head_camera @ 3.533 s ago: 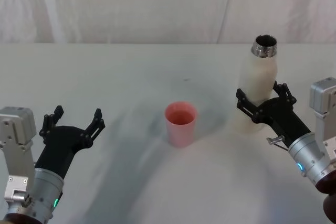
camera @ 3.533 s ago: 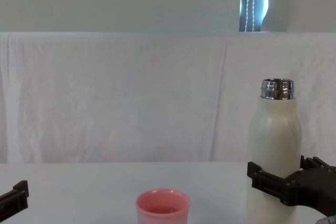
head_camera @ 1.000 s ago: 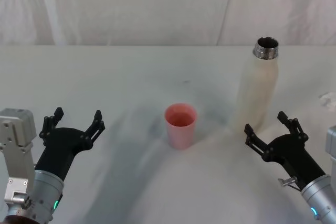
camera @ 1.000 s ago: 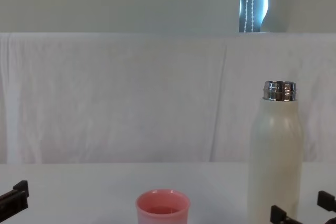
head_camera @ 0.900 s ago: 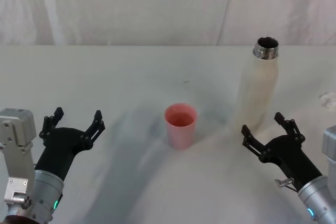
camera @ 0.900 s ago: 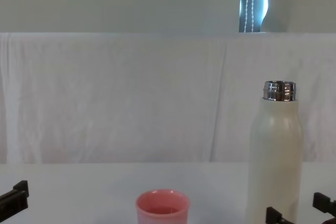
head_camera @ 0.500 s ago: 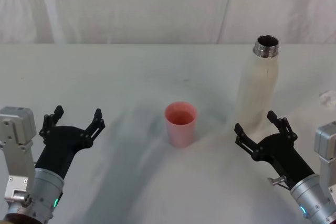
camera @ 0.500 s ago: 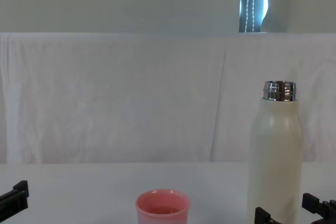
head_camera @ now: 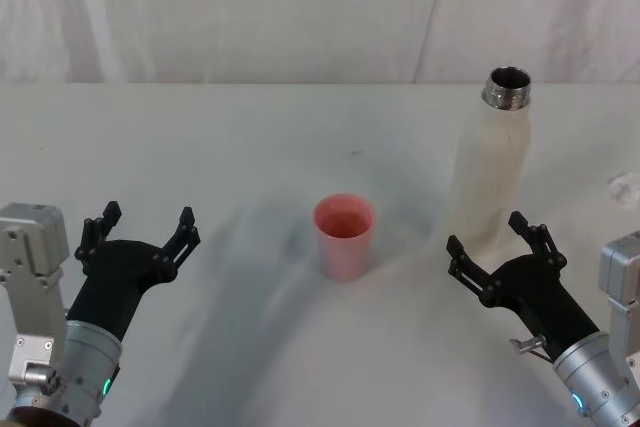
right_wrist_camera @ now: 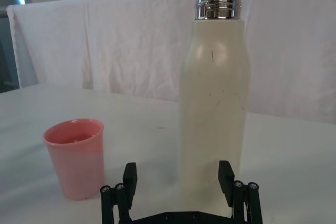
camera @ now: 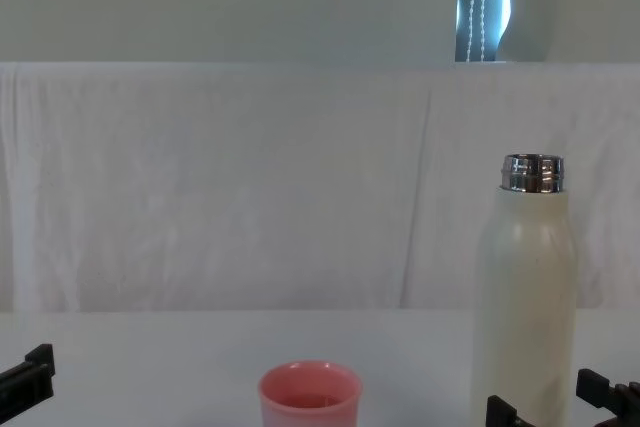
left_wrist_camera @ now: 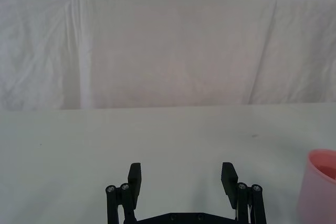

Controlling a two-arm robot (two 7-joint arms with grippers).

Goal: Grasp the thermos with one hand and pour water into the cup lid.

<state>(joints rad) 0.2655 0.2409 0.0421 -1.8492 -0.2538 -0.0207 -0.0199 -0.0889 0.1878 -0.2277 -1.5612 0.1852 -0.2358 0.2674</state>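
The right gripper hovered low over the table with its black fingers spread wide apart, holding nothing. It sat just in front of the thermos, its fingertips flanking the base of the bottle without touching it. The thermos stood upright on the right side of the table, its cap off and the silver threaded neck open at the top. The cup lid stood upright near the table's middle, to the left of the thermos and apart from it. The left gripper rested over the left side of the table, its fingers also spread and empty, well apart from the cup lid.
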